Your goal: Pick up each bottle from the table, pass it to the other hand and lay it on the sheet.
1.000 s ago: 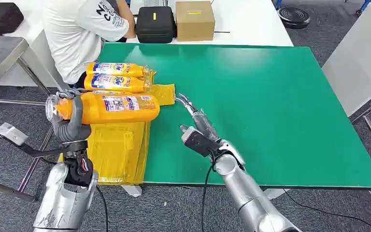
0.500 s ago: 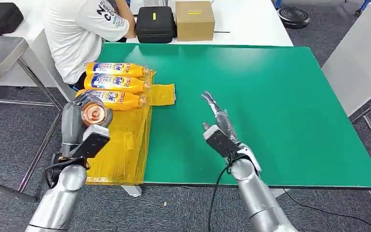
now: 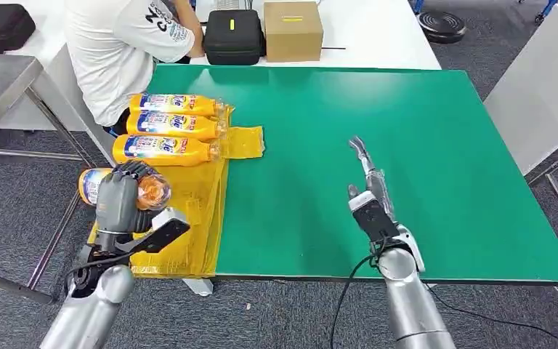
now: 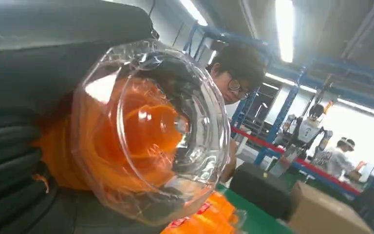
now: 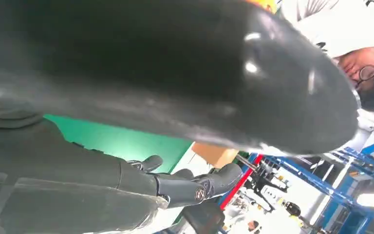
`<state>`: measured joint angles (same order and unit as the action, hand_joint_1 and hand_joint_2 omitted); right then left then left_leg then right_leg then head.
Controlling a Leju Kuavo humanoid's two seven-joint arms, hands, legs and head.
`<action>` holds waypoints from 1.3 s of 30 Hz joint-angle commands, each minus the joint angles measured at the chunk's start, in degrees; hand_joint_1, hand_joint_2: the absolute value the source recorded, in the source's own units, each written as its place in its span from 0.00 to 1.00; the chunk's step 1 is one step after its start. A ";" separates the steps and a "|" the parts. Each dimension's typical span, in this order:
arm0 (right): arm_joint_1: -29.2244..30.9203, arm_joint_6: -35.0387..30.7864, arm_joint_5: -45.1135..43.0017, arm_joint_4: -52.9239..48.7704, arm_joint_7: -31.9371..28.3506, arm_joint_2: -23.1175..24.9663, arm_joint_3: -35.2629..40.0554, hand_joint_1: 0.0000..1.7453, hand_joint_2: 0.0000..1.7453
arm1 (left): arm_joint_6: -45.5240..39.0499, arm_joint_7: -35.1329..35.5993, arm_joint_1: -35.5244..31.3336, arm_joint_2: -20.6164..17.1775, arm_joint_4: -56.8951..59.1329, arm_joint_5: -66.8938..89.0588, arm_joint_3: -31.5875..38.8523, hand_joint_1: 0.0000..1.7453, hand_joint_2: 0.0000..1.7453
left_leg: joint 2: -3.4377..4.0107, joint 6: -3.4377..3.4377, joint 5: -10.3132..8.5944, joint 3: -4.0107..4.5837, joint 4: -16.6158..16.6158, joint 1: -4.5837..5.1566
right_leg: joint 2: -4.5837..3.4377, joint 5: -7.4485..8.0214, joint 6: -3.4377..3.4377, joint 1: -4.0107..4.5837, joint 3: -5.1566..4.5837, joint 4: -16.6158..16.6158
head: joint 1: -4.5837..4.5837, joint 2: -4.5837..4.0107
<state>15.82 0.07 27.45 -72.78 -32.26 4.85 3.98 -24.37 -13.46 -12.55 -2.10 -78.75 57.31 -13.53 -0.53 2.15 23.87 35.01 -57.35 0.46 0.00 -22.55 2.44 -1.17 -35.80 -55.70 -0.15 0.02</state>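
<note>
- L hand (image 3: pixel 120 200) clamped round a bottle (image 3: pixel 94 185); fingers wrapped over mid-body. Held low over near-left part of yellow sheet (image 3: pixel 182 233), at table's (image 3: pixel 407 145) left edge.
- Key relation: bottle's long axis runs roughly left-right, label end poking out past sheet's left edge, clear end (image 3: pixel 154 193) toward table centre. L wrist view looks straight at that clear end (image 4: pixel 151 131).
- Sheet lies directly under and just beyond L hand; free part is to the right of the hand and on its near side.
- R hand (image 3: pixel 369 190) over green top, well apart from the bottle, fingers straight and apart, holding nothing. R wrist view agrees: dark fingers (image 5: pixel 185 183) extended, nothing between them.
- L hand nearer the sheet by far. Judgement: hand-over looks done for this one, placing step in hand; next move = lower and let go, axis parallel to the laid row.
- Risk: label end overhangs sheet edge; may need shift inward or it could roll off.
- Counts: bottles 4 in total: 3 laid on sheet in a row (image 3: pixel 171 125), side by side, 1 in L hand. Sheets 1.
- Person (image 3: pixel 123 43) seated at far-left corner, not touching anything in play.
</note>
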 commanded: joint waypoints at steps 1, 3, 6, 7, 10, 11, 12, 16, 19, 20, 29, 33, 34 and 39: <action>0.87 0.28 -0.18 0.37 0.14 -1.05 -1.93 0.00 0.00 | 0.22 0.86 -0.20 -1.94 -0.48 1.02 -2.84 1.00 1.00 | -0.03 -0.07 0.05 -0.09 0.01 -0.04 | 0.05 -0.06 -0.06 0.04 0.12 0.02 | 0.00 0.00; 0.93 0.42 -0.25 0.25 0.04 -0.95 -1.99 0.00 0.00 | 0.59 3.29 -0.03 -2.80 -1.36 6.65 -3.90 1.00 1.00 | -0.01 -0.10 0.09 -0.14 -0.01 -0.08 | 0.04 -0.09 -0.08 0.08 0.18 0.02 | -0.02 0.00; 1.44 1.44 -0.81 0.17 -0.16 -1.32 -2.16 0.00 0.00 | 6.08 6.90 -0.31 -4.12 -1.57 13.81 -6.57 1.00 1.00 | 0.00 -0.10 0.08 -0.11 -0.01 -0.05 | 0.03 -0.08 -0.08 0.06 0.14 0.01 | -0.02 0.00; 1.96 1.85 -0.93 0.51 -0.11 -1.47 -2.16 0.00 0.00 | 9.63 6.92 -1.33 -4.29 0.28 13.59 -7.63 1.00 1.00 | -0.02 -0.07 0.05 -0.06 -0.01 -0.04 | 0.04 -0.05 -0.06 0.04 0.08 0.00 | -0.02 0.00; 2.37 3.32 -2.26 0.39 -0.79 -1.64 -2.52 0.00 0.00 | 12.00 6.18 -3.85 -3.86 7.46 14.17 -9.53 1.00 1.00 | -0.06 -0.14 0.13 -0.26 -0.04 -0.10 | 0.10 -0.15 -0.13 0.11 0.30 -0.02 | 0.00 0.00; 2.39 4.36 -3.28 -0.01 -1.18 -1.68 -2.75 0.00 0.00 | 11.74 6.54 -4.43 -3.73 9.77 15.60 -10.41 1.00 1.00 | -0.09 -0.12 0.06 -0.17 0.00 -0.06 | 0.12 -0.09 -0.10 0.07 0.22 0.01 | -0.02 0.00; 2.37 7.28 -6.24 -0.46 -1.79 -1.57 -3.22 0.00 0.00 | 11.58 6.44 -4.80 -3.37 11.69 16.05 -10.93 1.00 1.00 | -0.10 -0.09 0.03 -0.15 0.03 -0.03 | 0.13 -0.07 -0.08 0.03 0.18 0.02 | -0.02 0.00; 2.32 9.92 -8.19 -2.44 -1.22 -2.07 -4.34 0.00 0.00 | 8.20 10.07 -7.32 -1.63 20.23 22.94 -14.21 1.00 1.00 | -0.16 -0.11 0.07 -0.27 0.03 -0.04 | 0.19 -0.13 -0.10 0.05 0.32 0.02 | -0.02 0.00; 2.11 10.53 -8.46 -1.16 -0.93 -2.52 -4.30 0.00 0.00 | 6.88 10.89 -9.51 0.00 25.53 24.81 -15.40 1.00 1.00 | -0.19 -0.11 0.08 -0.27 0.02 -0.07 | 0.23 -0.13 -0.09 0.08 0.35 0.05 | 0.00 0.00; 2.09 10.68 -8.56 -0.51 -1.22 -2.57 -4.28 0.00 0.00 | 6.04 11.36 -10.15 0.70 27.27 25.18 -15.70 1.00 1.00 | -0.22 -0.09 0.04 -0.22 0.02 -0.05 | 0.25 -0.10 -0.07 0.05 0.30 0.04 | 0.00 0.00; 0.91 10.60 -8.59 -1.45 -1.09 -2.40 -4.64 0.00 0.00 | 3.70 12.65 -12.26 2.94 33.00 26.36 -16.87 1.00 1.00 | -0.12 -0.10 0.08 -0.23 0.00 -0.06 | 0.16 -0.11 -0.08 0.07 0.29 0.04 | -0.02 0.00; 0.84 10.60 -8.34 -0.91 -1.10 -2.44 -4.49 0.00 0.00 | 4.26 12.99 -12.88 3.17 34.91 26.11 -16.45 1.00 1.00 | -0.10 -0.09 0.04 -0.14 0.00 -0.05 | 0.13 -0.07 -0.07 0.06 0.18 0.04 | -0.02 0.00; 1.35 10.66 -8.19 0.02 -1.24 -2.35 -4.31 0.00 0.00 | 3.81 13.44 -13.33 3.24 36.59 26.87 -16.69 1.00 1.00 | -0.08 -0.14 0.13 -0.27 -0.04 -0.12 | 0.12 -0.13 -0.11 0.13 0.34 0.03 | 0.00 0.00; 0.74 10.70 -7.82 -1.58 -1.07 -2.34 -4.62 0.00 0.00 | 2.04 14.52 -16.10 4.26 41.52 27.84 -16.04 1.00 1.00 | -0.03 -0.15 0.16 -0.30 -0.07 -0.12 | 0.08 -0.15 -0.14 0.13 0.36 -0.01 | -0.02 0.00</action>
<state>15.58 10.43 19.34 -75.32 -33.62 3.02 0.44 -20.79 -0.02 -22.27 0.46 -49.31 83.93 -27.82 -0.54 2.15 23.87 35.02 -57.36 0.47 0.00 -22.54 2.45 -1.17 -35.81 -55.69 -0.17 0.02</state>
